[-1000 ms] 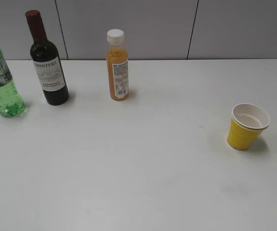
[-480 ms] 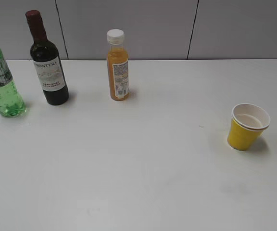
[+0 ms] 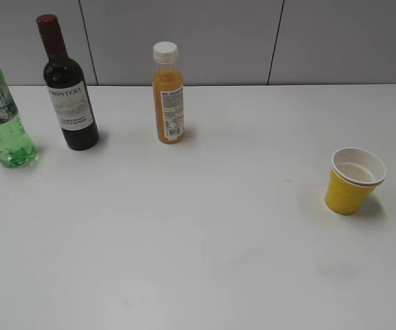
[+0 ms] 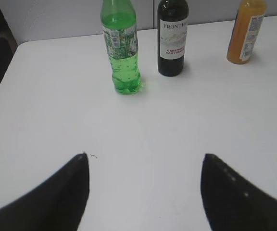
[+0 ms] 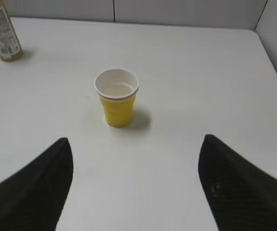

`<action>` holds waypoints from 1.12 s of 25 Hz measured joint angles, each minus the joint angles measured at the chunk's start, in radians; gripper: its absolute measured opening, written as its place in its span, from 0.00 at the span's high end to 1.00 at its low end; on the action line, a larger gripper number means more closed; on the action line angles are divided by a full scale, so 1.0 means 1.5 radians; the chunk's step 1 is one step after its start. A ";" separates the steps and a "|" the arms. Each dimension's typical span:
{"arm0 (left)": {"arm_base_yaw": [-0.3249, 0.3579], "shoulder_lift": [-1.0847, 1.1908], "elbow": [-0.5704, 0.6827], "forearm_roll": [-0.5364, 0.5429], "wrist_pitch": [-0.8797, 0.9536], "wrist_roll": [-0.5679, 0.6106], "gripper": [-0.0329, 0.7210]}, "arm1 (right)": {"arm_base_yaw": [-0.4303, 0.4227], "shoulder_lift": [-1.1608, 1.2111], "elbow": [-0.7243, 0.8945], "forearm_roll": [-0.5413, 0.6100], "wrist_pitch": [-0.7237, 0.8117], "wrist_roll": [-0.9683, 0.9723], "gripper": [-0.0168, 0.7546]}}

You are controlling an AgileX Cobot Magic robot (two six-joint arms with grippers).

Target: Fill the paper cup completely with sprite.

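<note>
Paper cup (image 3: 355,180) stands upright on the right side of the white worktop (image 3: 218,234), mouth up, nothing near it. It looks empty from the right wrist view, though a thin film of liquid at the bottom cannot be ruled out at this resolution. The sprite (image 3: 2,117) is at the far left edge, upright, well apart from the cup. The bottle's top is cut off in both the exterior and left wrist views, so cap on or off cannot be told. Wine bottle (image 3: 69,89) stands just beside it to the right; orange juice bottle (image 3: 168,93) further right, nearer the middle.

Left gripper (image 4: 143,192): jaws spread wide, holding nothing, pointed toward the green bottle but short of it. Right gripper (image 5: 133,187): jaws spread wide, holding nothing, cup centred ahead of them.

Judgement: step in hand is the reach for the sprite; pouring not begun.

Notes for doing it well:
- Approach the bottle from the worktop edge side, keeping clear of the wine bottle.
- Grip at the label band, where the wall is straight; soft plastic may give.
- Right jaws could steady the light cup; it tips easily.
</note>
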 joint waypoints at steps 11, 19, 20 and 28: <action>0.000 0.000 0.000 0.000 0.000 0.000 0.22 | 0.000 0.109 -0.004 -0.003 -0.200 -0.005 0.15; 0.000 0.000 0.000 0.000 0.000 0.000 0.22 | 0.000 0.218 -0.004 -0.002 -0.332 -0.036 0.15; 0.000 0.000 0.000 0.000 0.000 0.000 0.22 | 0.000 0.230 -0.004 -0.002 -0.344 -0.038 0.15; 0.000 0.000 0.000 0.000 0.000 0.000 0.16 | 0.000 0.363 -0.004 0.055 -0.448 -0.046 0.17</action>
